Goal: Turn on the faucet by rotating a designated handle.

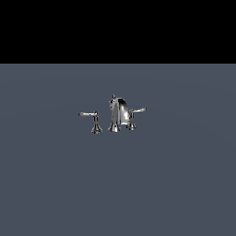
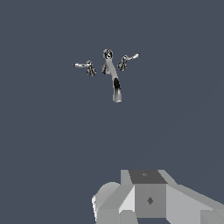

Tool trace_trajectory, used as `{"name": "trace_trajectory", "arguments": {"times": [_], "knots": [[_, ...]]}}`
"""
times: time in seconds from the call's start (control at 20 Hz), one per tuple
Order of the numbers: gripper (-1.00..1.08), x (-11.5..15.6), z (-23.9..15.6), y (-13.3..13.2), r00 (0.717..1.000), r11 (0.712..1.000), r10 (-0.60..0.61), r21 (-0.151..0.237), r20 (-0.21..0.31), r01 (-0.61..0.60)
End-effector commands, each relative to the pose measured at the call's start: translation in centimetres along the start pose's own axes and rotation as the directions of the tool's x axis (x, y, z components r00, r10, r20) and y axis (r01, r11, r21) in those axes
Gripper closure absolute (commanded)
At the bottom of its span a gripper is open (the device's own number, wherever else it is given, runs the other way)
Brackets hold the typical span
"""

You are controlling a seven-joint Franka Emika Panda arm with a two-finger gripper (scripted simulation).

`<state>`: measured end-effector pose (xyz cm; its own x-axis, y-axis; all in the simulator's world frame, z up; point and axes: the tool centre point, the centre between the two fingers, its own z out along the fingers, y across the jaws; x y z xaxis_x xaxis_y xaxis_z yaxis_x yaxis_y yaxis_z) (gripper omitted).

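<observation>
- Exterior view: the faucet [image 1: 117, 114] stands alone on grey floor [image 1: 55, 184], the handle [image 1: 136, 113] on that view's right, no arm visible.
- Wrist view: the spout [image 2: 114, 83] seen from above, gripper body [image 2: 148, 199] well apart; fingers' state — cannot tell.

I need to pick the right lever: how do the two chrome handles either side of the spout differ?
The handle at the exterior view's right slants slightly upward from a short post; the other handle has a level lever on a post about as tall. Both are small, shiny chrome, flanking the spout.
</observation>
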<state>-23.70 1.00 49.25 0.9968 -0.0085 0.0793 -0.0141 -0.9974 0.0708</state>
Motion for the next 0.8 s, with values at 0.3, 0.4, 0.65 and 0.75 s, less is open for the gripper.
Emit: {"name": "trace_trajectory", "arguments": {"times": [0.3, 0.4, 0.65, 0.75], "knots": [[1.08, 3.0, 3.6, -1.4, 0.993, 0.993, 0.115, 0.001, 0.011, -0.115], [1.08, 4.0, 4.8, -1.7, 0.988, 0.988, 0.152, 0.001, 0.014, -0.152], [1.08, 7.0, 8.2, -2.6, 0.966, 0.966, 0.258, 0.001, 0.024, -0.258], [1.08, 8.2, 9.7, -2.8, 0.953, 0.953, 0.301, 0.001, 0.028, -0.302]]}}
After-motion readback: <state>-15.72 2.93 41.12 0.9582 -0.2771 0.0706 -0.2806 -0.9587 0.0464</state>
